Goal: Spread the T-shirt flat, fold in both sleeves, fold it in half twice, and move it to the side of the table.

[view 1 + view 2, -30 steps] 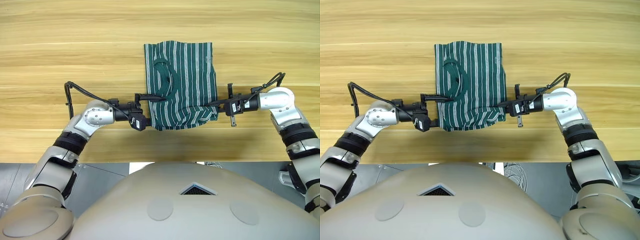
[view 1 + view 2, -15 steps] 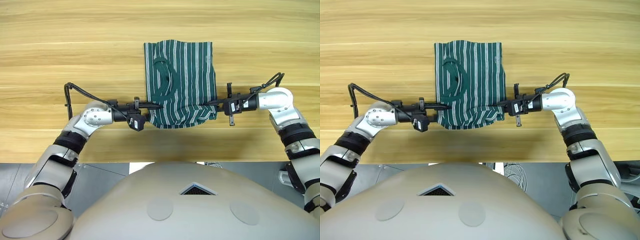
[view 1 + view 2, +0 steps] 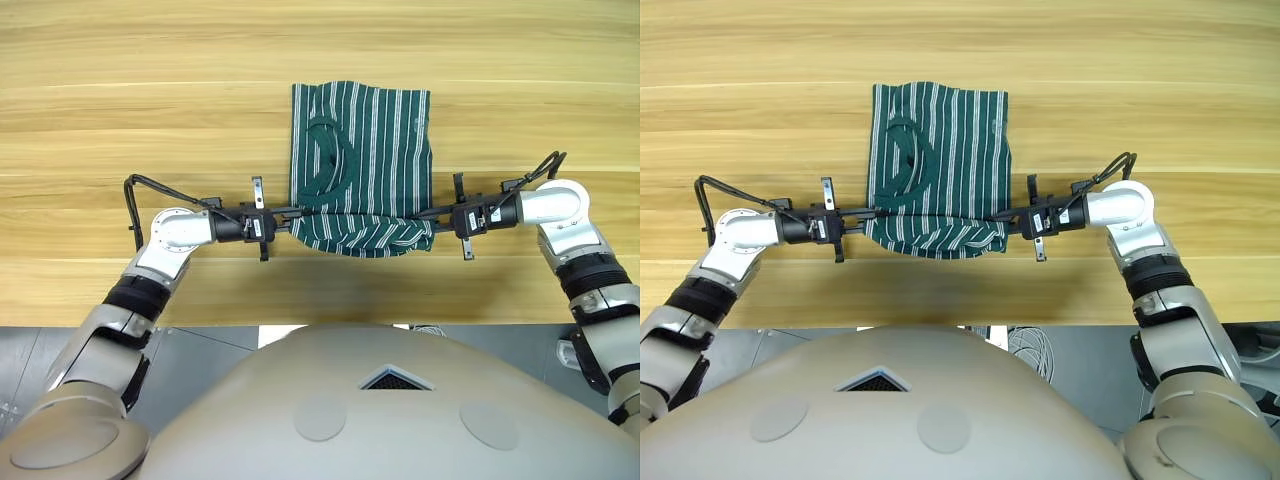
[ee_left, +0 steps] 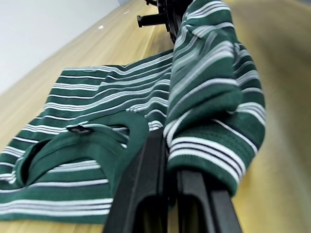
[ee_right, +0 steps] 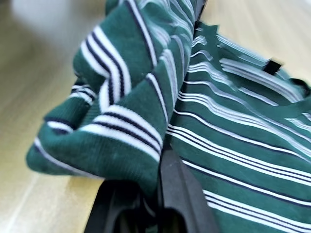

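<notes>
The left tool (image 3: 297, 213) and right tool (image 3: 424, 212) are each clamped on the striped T-shirt's (image 3: 362, 140) near side, raised mid-surface (image 3: 150, 100) (sleeves look tucked). Best to carry both corners level to the far edge, then release together.

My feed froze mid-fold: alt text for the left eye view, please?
A green striped T-shirt lies on the wooden table, its near edge bunched and lifted between the left gripper and right gripper, jaws shut on the cloth at opposite sides.
</notes>
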Controlling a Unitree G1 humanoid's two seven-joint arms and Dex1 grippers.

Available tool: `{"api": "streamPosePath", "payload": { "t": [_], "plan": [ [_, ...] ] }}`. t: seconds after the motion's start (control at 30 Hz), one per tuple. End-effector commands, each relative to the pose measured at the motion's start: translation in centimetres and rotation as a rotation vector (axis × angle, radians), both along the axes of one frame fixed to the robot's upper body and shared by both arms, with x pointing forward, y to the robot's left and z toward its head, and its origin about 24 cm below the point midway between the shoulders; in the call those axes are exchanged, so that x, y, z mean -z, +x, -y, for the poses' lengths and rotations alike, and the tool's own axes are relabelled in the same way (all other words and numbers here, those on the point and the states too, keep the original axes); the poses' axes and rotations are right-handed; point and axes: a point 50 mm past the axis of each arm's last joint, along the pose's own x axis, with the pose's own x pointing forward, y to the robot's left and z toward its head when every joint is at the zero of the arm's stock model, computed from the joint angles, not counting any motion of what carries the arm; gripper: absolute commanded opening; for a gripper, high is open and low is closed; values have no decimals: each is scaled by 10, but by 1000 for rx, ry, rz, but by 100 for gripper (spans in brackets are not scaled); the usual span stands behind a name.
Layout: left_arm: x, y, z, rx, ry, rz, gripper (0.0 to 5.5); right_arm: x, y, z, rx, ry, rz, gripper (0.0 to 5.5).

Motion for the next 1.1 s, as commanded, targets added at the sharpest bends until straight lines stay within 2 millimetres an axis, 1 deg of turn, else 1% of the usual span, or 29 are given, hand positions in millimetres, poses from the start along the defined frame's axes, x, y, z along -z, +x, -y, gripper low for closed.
{"api": "streamPosePath", "payload": {
  "t": [0.03, 0.1, 0.17, 0.23, 0.33, 0.4, 0.43, 0.47, 0.53, 0.6, 0.7, 0.8, 0.97, 1.1],
  "plan": [
    [-10, -24, -3, 0, -8, -101, 0, -8, 0, 2, 21, 52, -20, 7],
    [-17, -28, 1, -30, -20, -138, 0, -13, -3, 2, 24, 75, -34, 6],
    [-21, -23, 5, -66, -15, -171, 0, -17, -4, 1, 23, 94, -40, 6],
    [-20, -11, 6, -121, 5, -227, 0, -24, -2, 0, 24, 108, -40, 6],
    [-14, 11, 7, -240, 15, -318, 0, -32, 10, -3, 31, 107, -48, 6],
    [-17, 32, 4, -323, -11, -381, 0, -36, 24, -4, 48, 72, -71, 6],
    [-19, 42, 2, -356, -31, -413, 0, -38, 34, -5, 65, 58, -91, 6],
    [-22, 49, 0, -378, -47, -438, 0, -40, 42, -6, 75, 52, -111, 6],
    [-27, 58, -2, -402, -81, -486, 0, -47, 61, -8, 99, 64, -163, 6],
    [-31, 63, -4, -419, -110, -519, 0, -51, 78, -8, 133, 65, -212, 6],
    [-38, 66, -4, -427, -139, -547, 0, -48, 98, -7, 218, 46, -288, 6],
    [-37, 66, 0, -424, -119, -560, 0, -43, 111, -9, 302, 53, -332, 6],
    [-23, 71, 1, -444, -88, -584, 0, -35, 115, -9, 376, 114, -362, 6],
    [-17, 84, 1, -464, -90, -588, 0, -29, 115, -13, 401, 114, -364, 6]
  ]
}}
